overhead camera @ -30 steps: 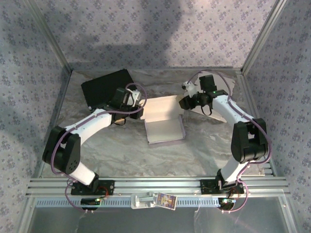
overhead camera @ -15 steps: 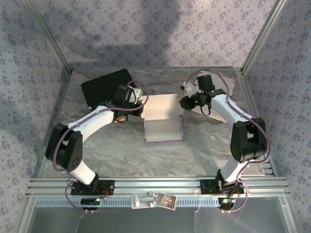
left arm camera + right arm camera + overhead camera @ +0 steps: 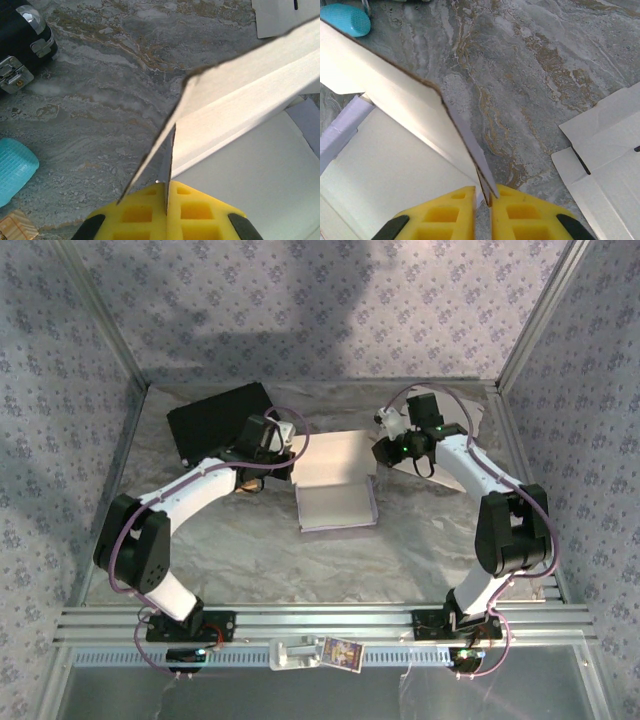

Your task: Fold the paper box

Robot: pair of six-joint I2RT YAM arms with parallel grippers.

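At the middle of the tabletop (image 3: pixel 300 565), toward its far edge, we grip the paper box (image 3: pixel 336 502) with our left gripper only.
Our left gripper (image 3: pixel 167 186) has its jaws pressed fully together on a raised white flap at the box's left side. Our right gripper (image 3: pixel 483 194) has its jaws part open around the edge of a raised flap at the box's right side. The box's base lies flat between them. A black case (image 3: pixel 214 420) sits by the far left corner, and a flat cardboard sheet (image 3: pixel 607 150) lies near the right gripper.
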